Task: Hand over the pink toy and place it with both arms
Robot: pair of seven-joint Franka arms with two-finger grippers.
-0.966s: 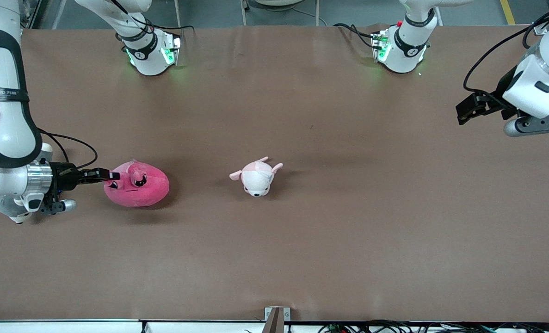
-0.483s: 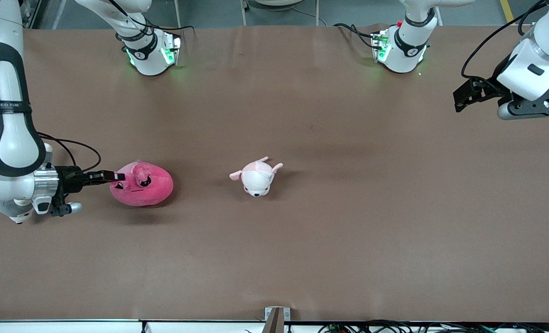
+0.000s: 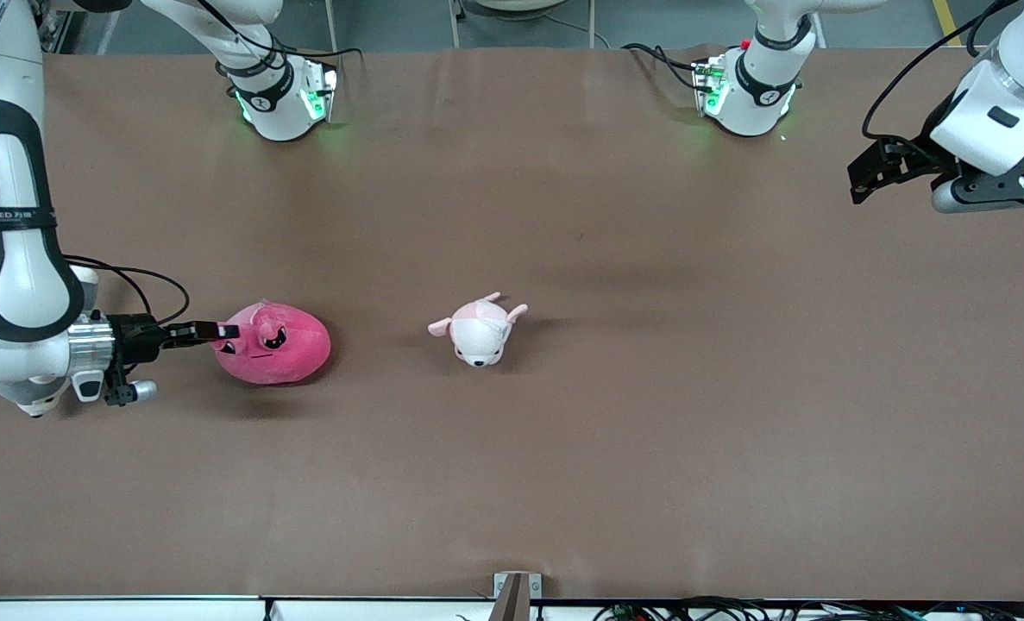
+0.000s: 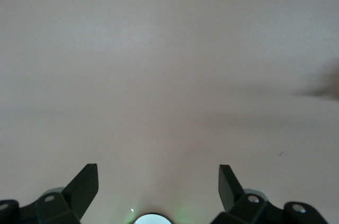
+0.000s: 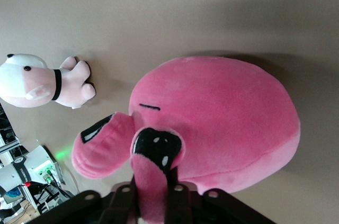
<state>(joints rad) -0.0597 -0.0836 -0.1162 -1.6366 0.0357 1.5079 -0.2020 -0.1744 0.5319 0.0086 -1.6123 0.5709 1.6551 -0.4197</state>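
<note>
right fingers (image 5: 151, 195) pinch pink toy's (image 3: 283, 349) ear, tips hidden by plush.

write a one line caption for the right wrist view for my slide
Right gripper pinching an ear of the pink toy, with a pale pink-and-white plush lying on the brown table.

The right gripper (image 5: 151, 203) is getting cut off by the right wrist view's edge, its fingertips hiding in the pink toy (image 5: 212, 123). The left gripper (image 4: 158, 184) is showing only two finger (image 4: 82, 184) tips.
</note>
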